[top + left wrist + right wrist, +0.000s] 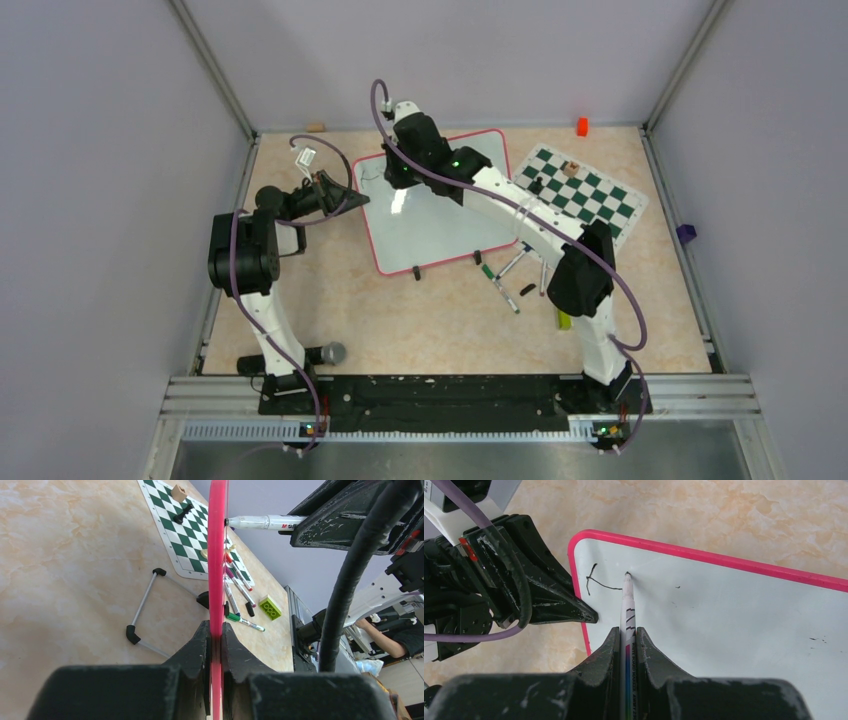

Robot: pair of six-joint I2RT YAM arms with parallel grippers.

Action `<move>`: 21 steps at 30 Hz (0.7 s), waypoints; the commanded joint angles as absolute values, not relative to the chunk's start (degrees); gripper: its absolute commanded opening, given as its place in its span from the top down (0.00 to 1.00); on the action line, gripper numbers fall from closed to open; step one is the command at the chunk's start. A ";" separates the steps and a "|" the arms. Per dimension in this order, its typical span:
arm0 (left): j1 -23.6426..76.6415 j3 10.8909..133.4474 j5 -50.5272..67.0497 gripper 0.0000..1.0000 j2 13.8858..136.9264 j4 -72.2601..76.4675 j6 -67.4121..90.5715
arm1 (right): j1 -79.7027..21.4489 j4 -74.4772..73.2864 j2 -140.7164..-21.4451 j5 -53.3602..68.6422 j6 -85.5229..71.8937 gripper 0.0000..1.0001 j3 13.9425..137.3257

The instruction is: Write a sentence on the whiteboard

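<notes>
Jaws of the right gripper (626, 634) pinch a white marker (628, 607). Barrel runs straight up between them, dark tip set down on the whiteboard (734, 625). Contact point lies close to the rounded corner of the red-pink rim, near the board's left edge. Of the sentence (596, 582) only a first mark shows: a short upright stroke with a thin line trailing right from it, ending just left of the marker tip. A few tiny dark specks farther right on the white surface; too small to read. Left gripper (216, 636) has its jaws pressed together on the board's rim, the pink edge running between them and seen edge-on in the left wrist view. In the right wrist view one of its black fingers (574, 607) touches that rim just below the mark. From above, the board is propped up slantwise over the marbled tabletop (400, 320), left arm at its left edge, right arm reaching across it from the near right. Two black clips (416, 272) sit on its near edge. Chess mat (590, 200) just beside the board's right corner; cannot tell whether they touch. Loose markers (505, 282) near the board's near-right side, green brick (270, 607) beyond them. Orange block (582, 126) at the far edge of the tabletop.
</notes>
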State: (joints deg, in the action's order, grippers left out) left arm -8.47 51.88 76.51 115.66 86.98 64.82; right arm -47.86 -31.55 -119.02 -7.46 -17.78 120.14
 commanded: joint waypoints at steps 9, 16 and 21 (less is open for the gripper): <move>-7.65 52.51 78.02 1.00 115.03 92.81 64.69 | -47.75 -32.16 -117.53 -7.32 -18.49 1.00 117.20; -7.64 52.40 78.01 1.00 114.89 92.81 64.63 | -47.98 -31.53 -115.84 -6.71 -18.94 1.00 113.30; -7.66 52.38 78.04 1.00 114.90 92.80 64.60 | -48.24 -30.53 -115.08 -5.94 -19.27 1.00 112.43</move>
